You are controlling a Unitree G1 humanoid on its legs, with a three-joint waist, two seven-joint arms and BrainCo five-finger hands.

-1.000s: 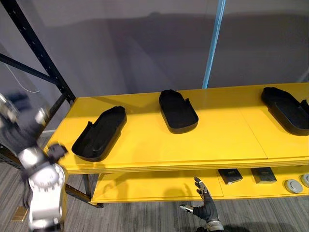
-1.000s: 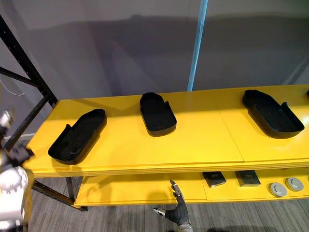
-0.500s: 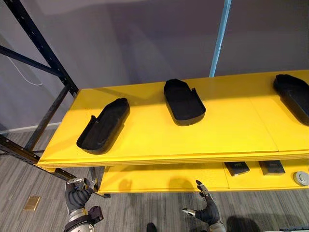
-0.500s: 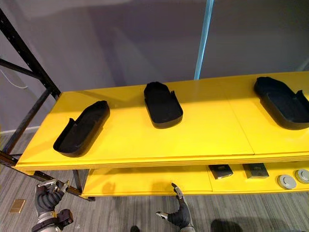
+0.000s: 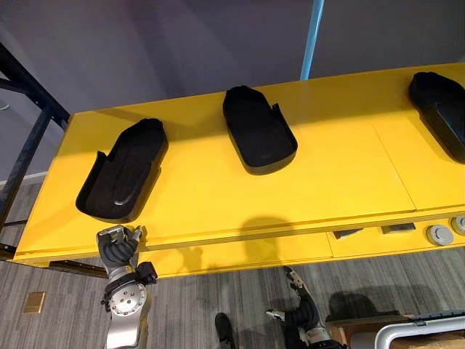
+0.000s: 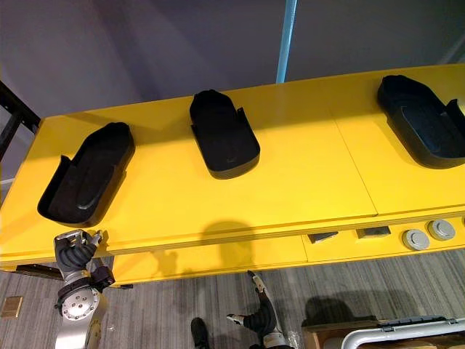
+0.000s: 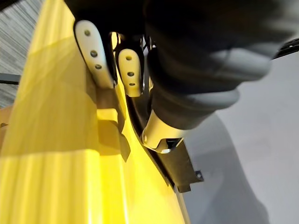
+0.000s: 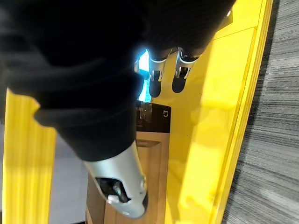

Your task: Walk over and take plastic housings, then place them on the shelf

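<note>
Supporting rack upright (image 5: 33,156): black, seen at the far left of the yellow shelf top (image 5: 341,174).
Left hand (image 5: 116,246): held at the shelf's front edge, fingers curled in, nothing held; contact with the edge cannot be told.
Left housing (image 5: 122,178): black, laid on the shelf top, open side up, just beyond the left hand.
Middle housing (image 5: 258,138): laid open side up, well apart from the other two.
Blue post (image 5: 313,36): seen rising behind the shelf.
Right hand (image 5: 301,314): low over the floor, fingers extended, thumb spread, nothing held.
Right housing (image 5: 439,109): laid at the right end.
Round discs (image 5: 439,234): seen on the lower shelf (image 5: 240,256).
</note>
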